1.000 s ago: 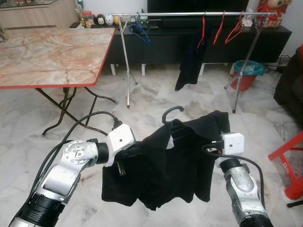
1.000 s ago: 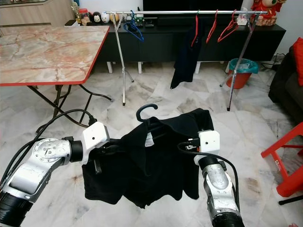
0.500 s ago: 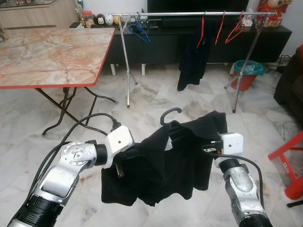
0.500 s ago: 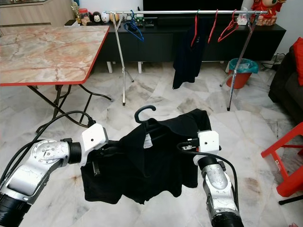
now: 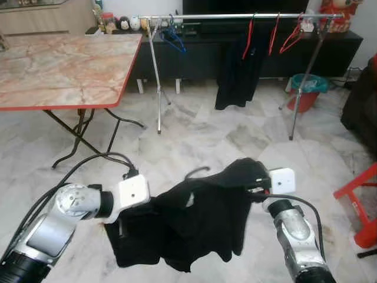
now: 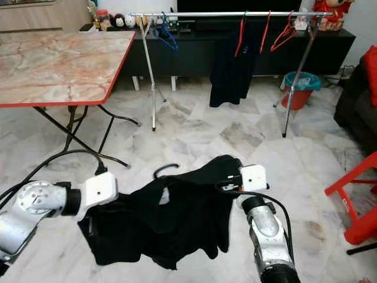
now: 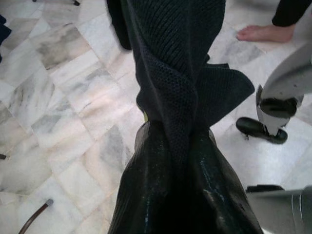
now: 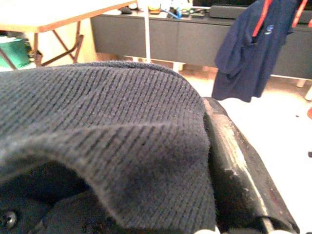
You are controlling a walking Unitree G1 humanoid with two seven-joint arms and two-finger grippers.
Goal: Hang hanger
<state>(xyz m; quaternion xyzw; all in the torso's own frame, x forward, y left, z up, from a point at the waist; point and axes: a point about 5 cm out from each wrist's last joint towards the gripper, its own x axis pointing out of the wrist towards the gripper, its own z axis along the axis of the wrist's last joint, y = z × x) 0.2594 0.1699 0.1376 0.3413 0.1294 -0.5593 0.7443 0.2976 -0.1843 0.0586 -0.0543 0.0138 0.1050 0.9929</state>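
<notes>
Right now both arms are out front, carrying one dark knitted garment on a black hanger between them, low over the white marble floor. Only the hanger's curved hook pokes up from the collar, roughly midway between the two wrists. Left gripper: its two black fingers are pinched tight on a bunched fold of the knit, at the garment's left edge. Right gripper: the fabric drapes right over it, one black finger peeks out beside the cloth, and whether it is clamped or spread I cannot tell. It sits under the garment's raised right shoulder.

Count at the back: one silver clothes rail on two stands, well apart from the carried garment. On it hang one blue hanger near the left stand, three red hangers toward the right, and one dark shirt on the leftmost red one. A red bin with a teal liner stands beyond the right stand. Left side, one marble-patterned folding worktop with a red edge. In the left wrist view, a person's bare foot rests on the floor.
</notes>
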